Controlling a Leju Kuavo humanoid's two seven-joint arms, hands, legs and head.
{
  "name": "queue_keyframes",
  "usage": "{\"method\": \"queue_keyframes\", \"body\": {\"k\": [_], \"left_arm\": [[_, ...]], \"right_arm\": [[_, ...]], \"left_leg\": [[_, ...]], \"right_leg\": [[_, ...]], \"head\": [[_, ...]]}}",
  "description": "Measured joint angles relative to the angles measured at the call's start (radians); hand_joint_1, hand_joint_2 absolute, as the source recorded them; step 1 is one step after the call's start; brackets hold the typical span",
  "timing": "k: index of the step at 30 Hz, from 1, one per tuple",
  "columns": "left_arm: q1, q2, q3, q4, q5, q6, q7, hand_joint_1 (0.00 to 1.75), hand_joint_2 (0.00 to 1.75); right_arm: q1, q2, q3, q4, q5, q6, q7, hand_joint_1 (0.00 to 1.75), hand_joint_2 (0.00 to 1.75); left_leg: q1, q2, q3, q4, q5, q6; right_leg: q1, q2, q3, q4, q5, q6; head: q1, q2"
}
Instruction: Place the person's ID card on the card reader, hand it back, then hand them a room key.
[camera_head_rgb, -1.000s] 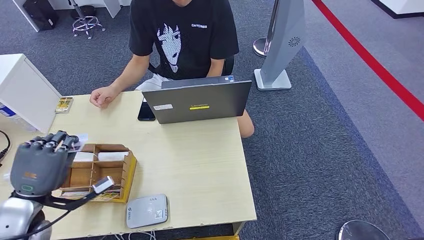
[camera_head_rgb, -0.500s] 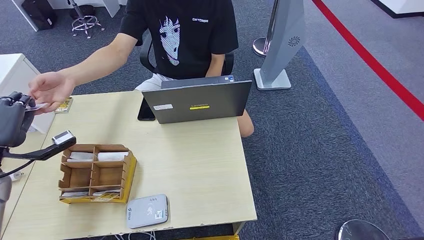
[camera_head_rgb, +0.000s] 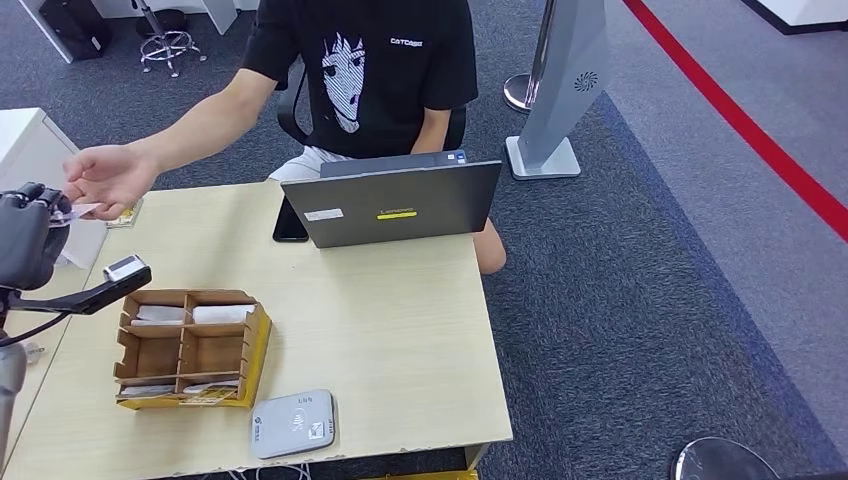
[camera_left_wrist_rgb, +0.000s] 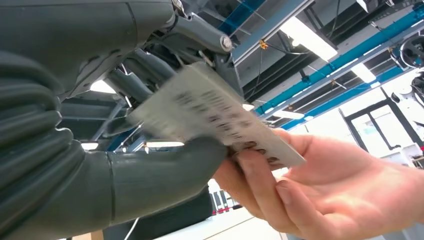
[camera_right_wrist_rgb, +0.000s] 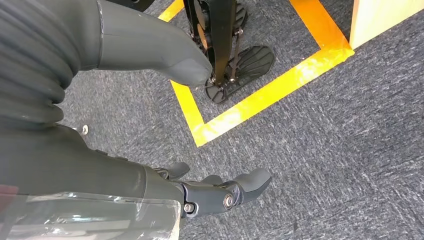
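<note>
left robot hand (camera_left_wrist_rgb: 150, 125) raised, pinching card (camera_left_wrist_rgb: 215, 117); person's hand (camera_left_wrist_rgb: 320, 190) touching card; right robot hand (camera_right_wrist_rgb: 200, 150) spread.

— What is printed on the card (camera_left_wrist_rgb: 215, 112)?
— Motion blur smears it; the rows of dark marks cannot be read.
— And the left hand (camera_head_rgb: 28, 238)?
— The head view's left edge cuts it off.
— The cards in the organizer (camera_head_rgb: 190, 347)?
— Too small to tell apart.
— The person (camera_head_rgb: 340, 70)?
— Cropped at the top edge.
</note>
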Motion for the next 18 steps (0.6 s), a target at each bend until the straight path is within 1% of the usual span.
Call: {"method": "queue_keyframes", "body": {"k": [3, 5, 8, 12, 15, 18], "left_arm": [[0.013, -0.013, 0.0, -0.014, 0.003, 0.02, 0.004, 0.0, 1.75], [0.042, -0.019, 0.0, -0.047, 0.01, 0.038, -0.002, 0.0, 1.75], [0.107, -0.023, 0.0, -0.117, 0.02, 0.065, -0.023, 0.0, 1.75], [0.218, -0.035, -0.018, -0.23, 0.003, 0.124, -0.041, 0.0, 1.75], [0.297, -0.049, -0.053, -0.3, -0.044, 0.179, -0.037, 0.0, 1.75], [0.357, -0.06, -0.106, -0.348, -0.091, 0.225, -0.02, 0.0, 1.75]], "right_arm": [[-0.001, 0.0, 0.0, 0.0, 0.004, -0.002, -0.009, 0.0, 1.75], [-0.001, 0.0, 0.0, 0.0, 0.013, -0.007, -0.029, 0.0, 1.75], [0.0, 0.0, 0.0, 0.0, 0.026, -0.018, -0.057, 0.0, 1.75], [0.0, 0.001, -0.007, 0.0, 0.017, -0.023, -0.077, 0.0, 1.75], [0.001, 0.003, -0.016, 0.0, 0.02, -0.028, -0.087, 0.0, 1.75], [0.002, 0.006, -0.018, 0.0, 0.036, -0.038, -0.091, 0.0, 1.75]], "left_leg": [[0.0, 0.0, -0.001, 0.0, 0.0, 0.0], [0.0, 0.0, -0.001, 0.0, 0.0, 0.0], [0.0, 0.0, -0.001, 0.0, -0.001, 0.0], [0.0, 0.0, 0.0, 0.0, -0.001, 0.0], [0.0, 0.0, 0.0, 0.0, -0.001, 0.001], [0.0, 0.0, 0.0, 0.0, -0.001, 0.001]], "right_leg": [[0.0, 0.0, 0.0, 0.0, 0.0, 0.0], [0.0, 0.0, 0.0, 0.0, 0.0, 0.0], [0.0, 0.0, 0.0, 0.0, 0.0, 0.0], [-0.001, 0.0, 0.0, -0.001, 0.0, 0.0], [-0.001, 0.0, 0.0, -0.001, 0.0, 0.0], [-0.001, -0.001, 0.0, -0.001, 0.0, 0.0]], "head": [[0.0, 0.0], [0.0, 0.0], [0.0, 0.0], [0.0, 0.0], [0.0, 0.0], [0.0, 0.0]]}}
